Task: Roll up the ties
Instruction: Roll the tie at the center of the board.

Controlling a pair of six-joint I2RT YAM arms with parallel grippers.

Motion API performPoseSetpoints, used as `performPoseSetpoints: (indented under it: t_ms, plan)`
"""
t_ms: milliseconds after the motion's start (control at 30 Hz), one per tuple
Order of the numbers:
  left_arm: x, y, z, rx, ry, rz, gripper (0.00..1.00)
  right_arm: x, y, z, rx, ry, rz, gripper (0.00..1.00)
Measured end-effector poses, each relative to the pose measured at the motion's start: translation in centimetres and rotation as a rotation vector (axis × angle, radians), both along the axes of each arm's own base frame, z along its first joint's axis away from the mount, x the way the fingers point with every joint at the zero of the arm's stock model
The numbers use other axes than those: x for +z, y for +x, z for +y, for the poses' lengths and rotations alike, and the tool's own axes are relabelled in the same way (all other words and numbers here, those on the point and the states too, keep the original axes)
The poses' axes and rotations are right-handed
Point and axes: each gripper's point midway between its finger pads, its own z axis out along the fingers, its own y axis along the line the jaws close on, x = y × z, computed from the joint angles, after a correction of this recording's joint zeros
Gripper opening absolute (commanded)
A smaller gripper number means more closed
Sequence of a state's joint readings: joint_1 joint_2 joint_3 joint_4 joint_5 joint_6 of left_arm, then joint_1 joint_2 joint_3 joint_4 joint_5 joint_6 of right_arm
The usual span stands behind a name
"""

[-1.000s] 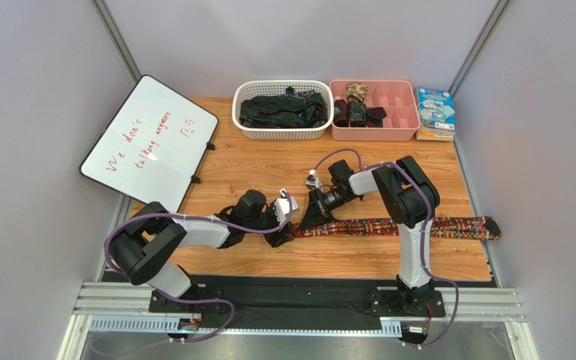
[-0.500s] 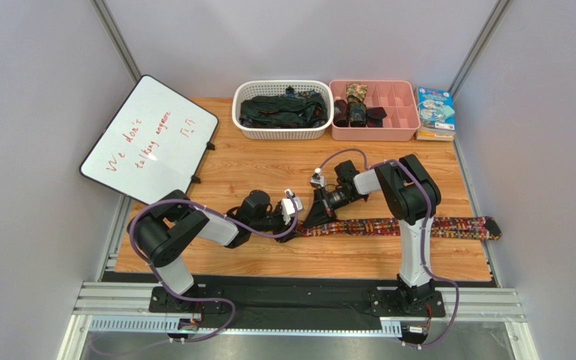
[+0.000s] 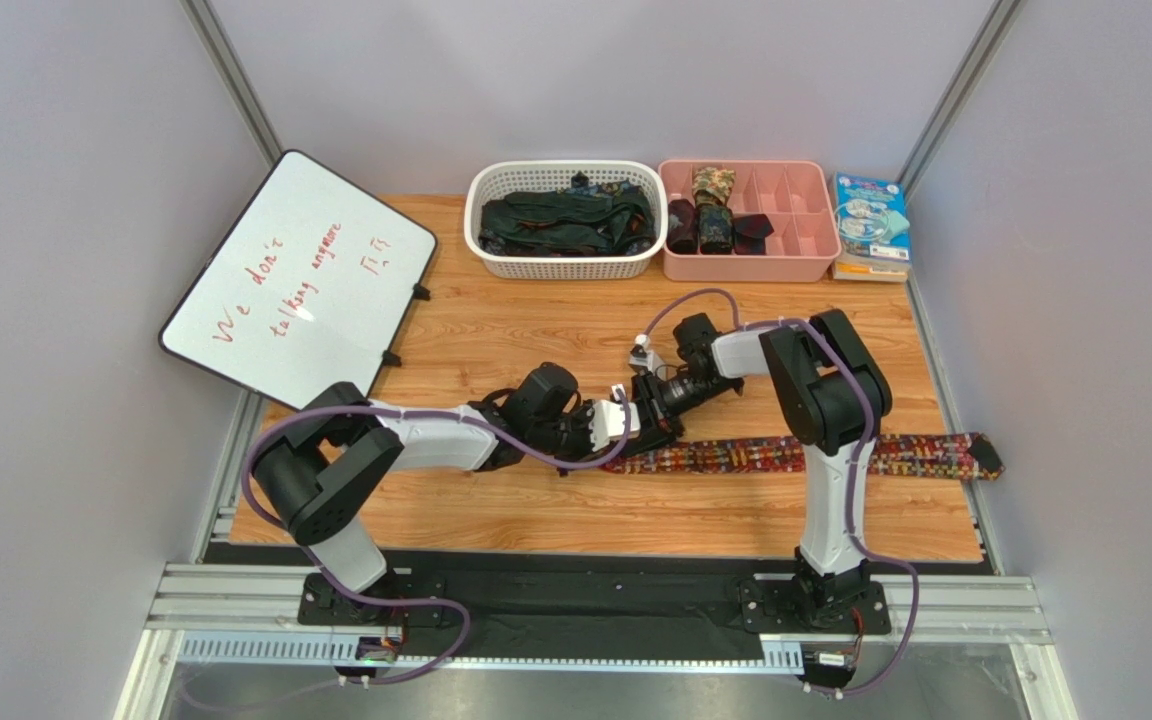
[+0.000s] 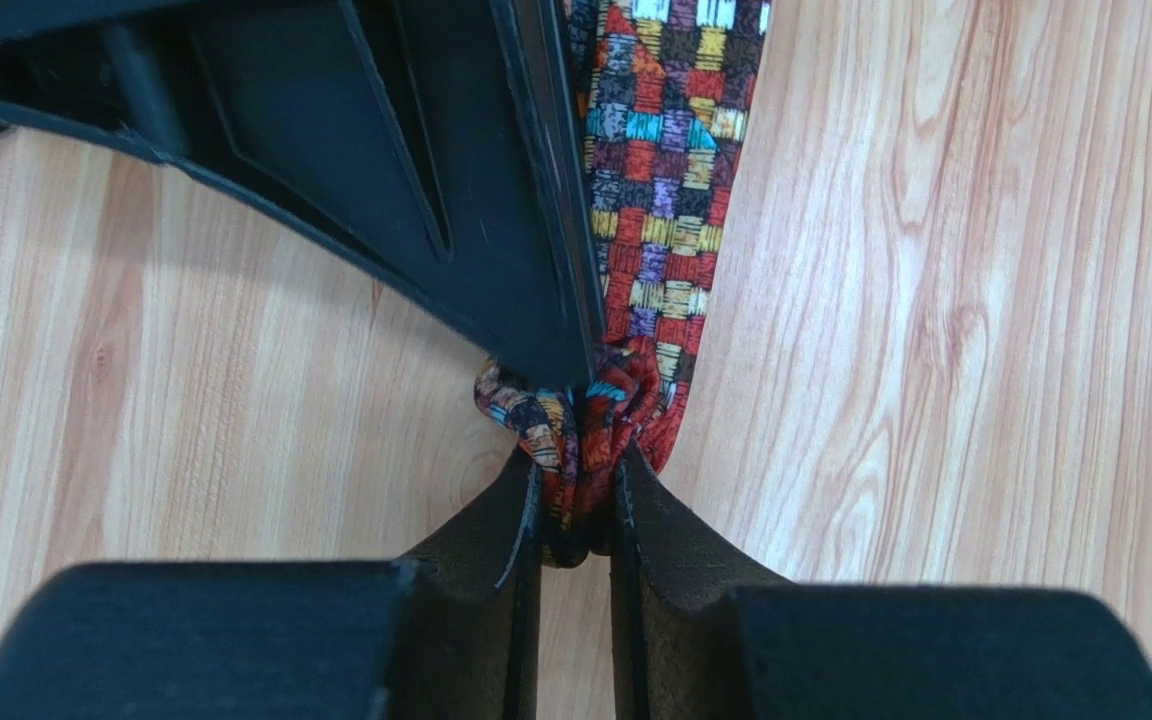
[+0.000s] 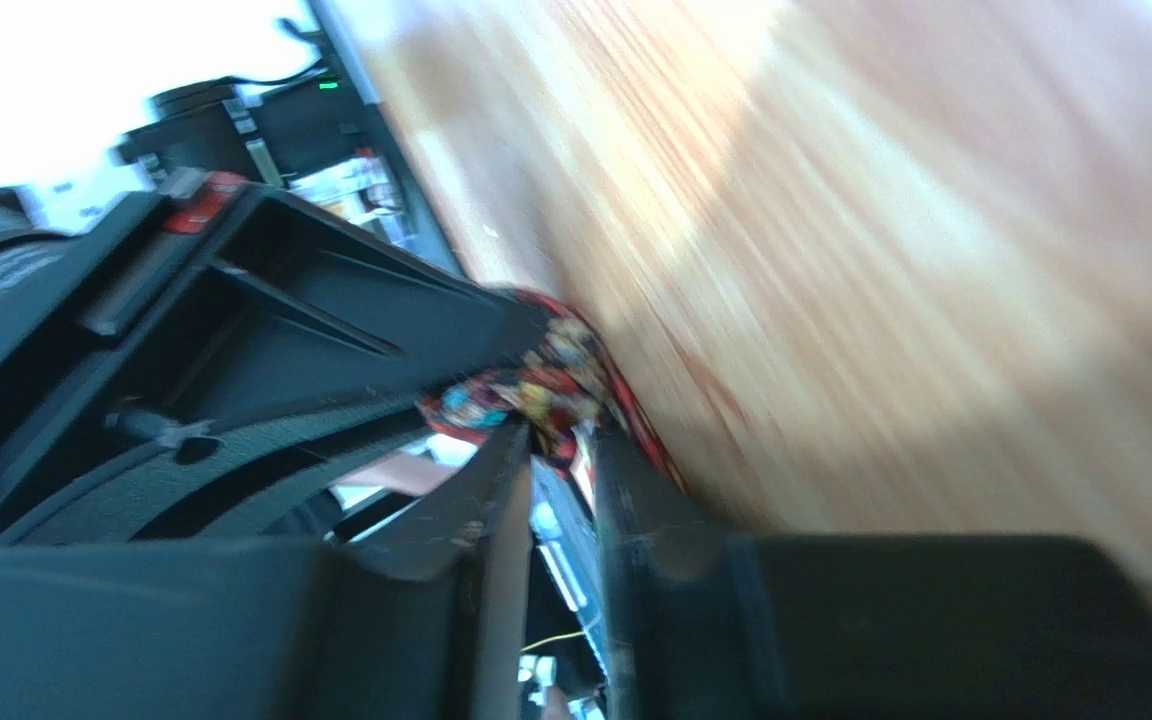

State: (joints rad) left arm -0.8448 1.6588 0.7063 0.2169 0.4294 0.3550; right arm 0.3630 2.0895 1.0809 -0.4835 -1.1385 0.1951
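Note:
A tie with a busy red-orange-yellow pattern lies stretched across the table, running right from the middle. Its left end is bunched up between both grippers. In the left wrist view my left gripper is shut on that bunched end of the tie. My left gripper meets my right gripper there. In the blurred right wrist view my right gripper stands slightly open, a gap showing between its fingers, with the tie's end at their tips.
A white basket of dark loose ties stands at the back. Next to it a pink divided tray holds rolled ties. A whiteboard leans at the left and a book lies at the back right.
My left gripper moved right to the tie's left end and closed on it. My right gripper, shut before, has parted its jaws a little.

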Motion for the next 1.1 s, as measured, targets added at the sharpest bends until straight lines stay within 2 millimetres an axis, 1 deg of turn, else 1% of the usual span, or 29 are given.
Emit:
performPoseSetpoints:
  t_ms: [67,133,233,300,400,500,633,733,900,933,1033,1067,1100]
  plan:
    - [0.1,-0.1,0.0,-0.008,0.028,0.001,0.07,0.0,0.0,-0.7,-0.004,-0.051,-0.008,0.32]
    - [0.1,-0.2,0.0,-0.015,0.051,0.002,0.07,0.4,0.1,-1.6,-0.015,-0.092,-0.022,0.36]
    - [0.1,-0.4,-0.1,-0.02,0.093,0.006,0.08,1.6,0.2,-2.4,-0.028,-0.115,-0.048,0.4]
    - [0.0,-0.5,-0.3,-0.023,0.106,0.009,0.08,2.3,0.4,-2.5,-0.035,-0.115,-0.065,0.4]
    - [0.0,-0.4,-0.5,-0.023,0.123,0.011,0.09,3.0,0.2,-2.0,-0.031,-0.11,-0.077,0.39]
    - [0.0,-0.4,-0.5,-0.023,0.14,0.019,0.1,2.8,-0.4,-1.3,-0.023,-0.112,-0.064,0.39]
    - [0.0,-0.2,-0.7,-0.02,0.154,0.024,0.11,2.5,-1.1,-0.2,-0.009,-0.114,-0.047,0.41]
    - [-0.1,-0.3,-0.5,-0.018,0.165,0.028,0.14,2.2,-1.2,0.4,-0.004,-0.118,-0.041,0.43]
    - [-0.2,-0.3,-0.5,-0.009,0.17,0.032,0.17,1.1,-1.3,0.5,-0.022,-0.133,0.013,0.43]
    - [-0.2,-0.3,-0.4,-0.005,0.172,0.035,0.18,1.0,-1.3,0.6,-0.026,-0.129,0.026,0.42]
    - [-0.2,-0.4,-0.1,0.009,0.179,0.044,0.24,0.9,-1.3,0.9,-0.035,-0.114,0.067,0.29]
    - [-0.2,-0.4,-0.1,0.015,0.182,0.047,0.31,0.8,-1.3,1.1,-0.04,-0.108,0.085,0.17]
    - [-0.2,-0.3,0.1,0.026,0.185,0.051,0.34,0.8,-1.2,1.2,-0.039,-0.096,0.088,0.11]
